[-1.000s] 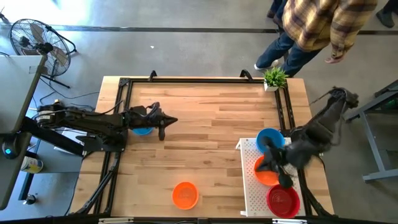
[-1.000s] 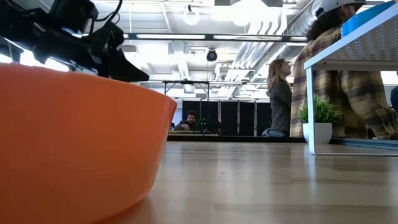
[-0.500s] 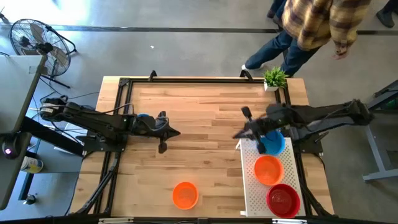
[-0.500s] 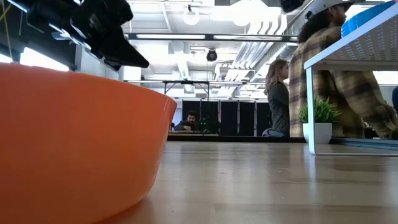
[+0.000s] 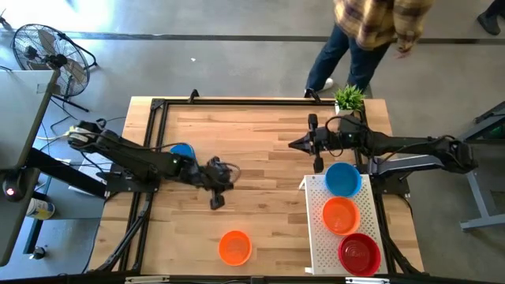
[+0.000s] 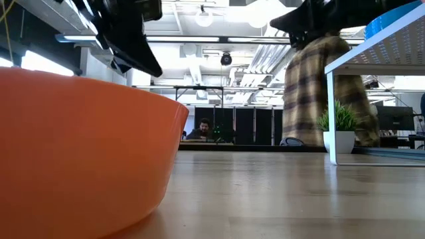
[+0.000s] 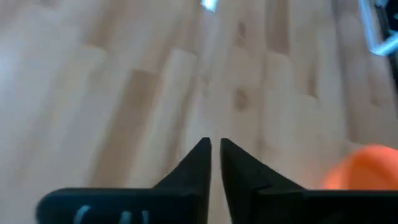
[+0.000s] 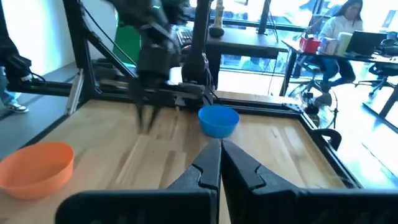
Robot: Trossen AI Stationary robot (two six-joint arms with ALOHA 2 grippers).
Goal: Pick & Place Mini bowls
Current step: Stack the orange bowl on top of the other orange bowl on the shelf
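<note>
Overhead, with 3 mini bowls (image 5: 341, 214) already on the white tray (image 5: 317, 244), the empty left gripper (image 5: 216, 197), fingers nearly together, hangs between the loose orange bowl (image 5: 234, 247) and blue bowl (image 5: 182, 151), apparently approaching the orange one, while the closed right gripper (image 5: 317, 162) waits above the table.

A light wooden table (image 5: 260, 170) with a black frame along its edges carries everything. A white perforated tray (image 5: 319, 237) sits at its right front corner. Left of the tray, near the front edge, lies an orange mini bowl (image 5: 234, 247). Far left of the tray rests a blue mini bowl (image 5: 182, 151). Behind the tray stands a small potted plant (image 5: 348, 99).
</note>
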